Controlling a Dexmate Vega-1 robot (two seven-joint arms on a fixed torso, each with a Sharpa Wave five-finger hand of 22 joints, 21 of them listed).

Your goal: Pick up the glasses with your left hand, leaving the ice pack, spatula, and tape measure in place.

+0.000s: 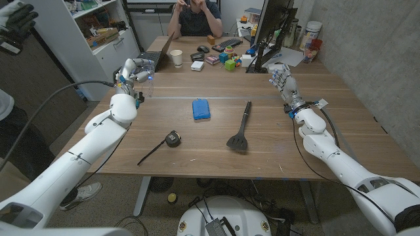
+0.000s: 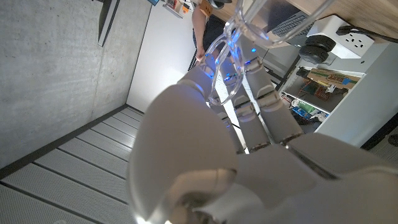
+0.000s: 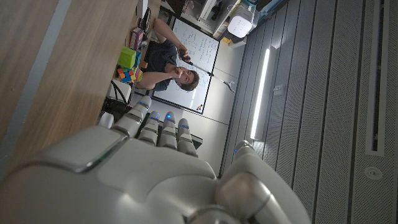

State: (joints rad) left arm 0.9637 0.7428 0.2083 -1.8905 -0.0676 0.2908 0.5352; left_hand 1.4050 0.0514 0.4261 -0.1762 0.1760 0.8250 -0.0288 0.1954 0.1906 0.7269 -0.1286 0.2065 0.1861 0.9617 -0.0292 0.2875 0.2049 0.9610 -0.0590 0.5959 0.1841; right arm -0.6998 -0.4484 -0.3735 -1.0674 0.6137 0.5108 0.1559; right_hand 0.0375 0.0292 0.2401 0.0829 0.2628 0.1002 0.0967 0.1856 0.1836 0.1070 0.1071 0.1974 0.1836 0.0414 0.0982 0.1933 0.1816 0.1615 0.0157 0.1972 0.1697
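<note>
the clear glasses [image 2: 231, 46] are held in the left hand [image 1: 133, 70], raised over the table's [image 1: 275, 157] far left part; the right hand [image 1: 282, 78] is kept empty, fingers apart.

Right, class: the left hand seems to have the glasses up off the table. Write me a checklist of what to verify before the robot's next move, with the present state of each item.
1. Glasses held by the left hand: ok, the clear frame sits among its fingers in the left wrist view.
2. Glasses off the table: ok, the hand is raised over the far left part.
3. Ice pack in place: ok, lying mid-table.
4. Spatula in place: ok, flat beside the ice pack.
5. Tape measure in place: ok, near the front, strap trailing.
6. Firmness of grip: cannot tell.
7. Right hand away from the things: ok, holding nothing.
</note>
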